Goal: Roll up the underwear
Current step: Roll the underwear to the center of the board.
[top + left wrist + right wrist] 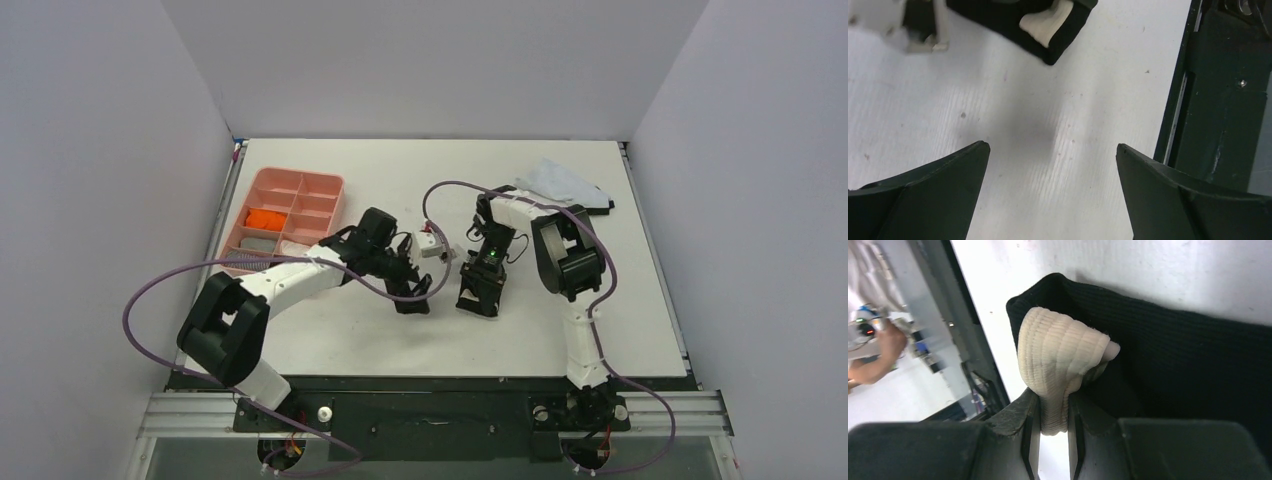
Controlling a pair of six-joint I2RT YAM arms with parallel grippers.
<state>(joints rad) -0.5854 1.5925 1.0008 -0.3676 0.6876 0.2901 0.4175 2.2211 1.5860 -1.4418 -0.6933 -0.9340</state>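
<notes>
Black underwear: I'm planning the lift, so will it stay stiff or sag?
Probably floppy: the black underwear bunches where the right claw pinches its beige waistband. Likely light, being thin cloth; the ribbed knit should resist slipping.

Orange underwear (265,217) in a pink tray (318,186) at left; left claw (411,296) and right claw (479,298) side by side mid-table.

black underwear (998,25) cropped above, grey tray item (258,243) — unclear
</notes>
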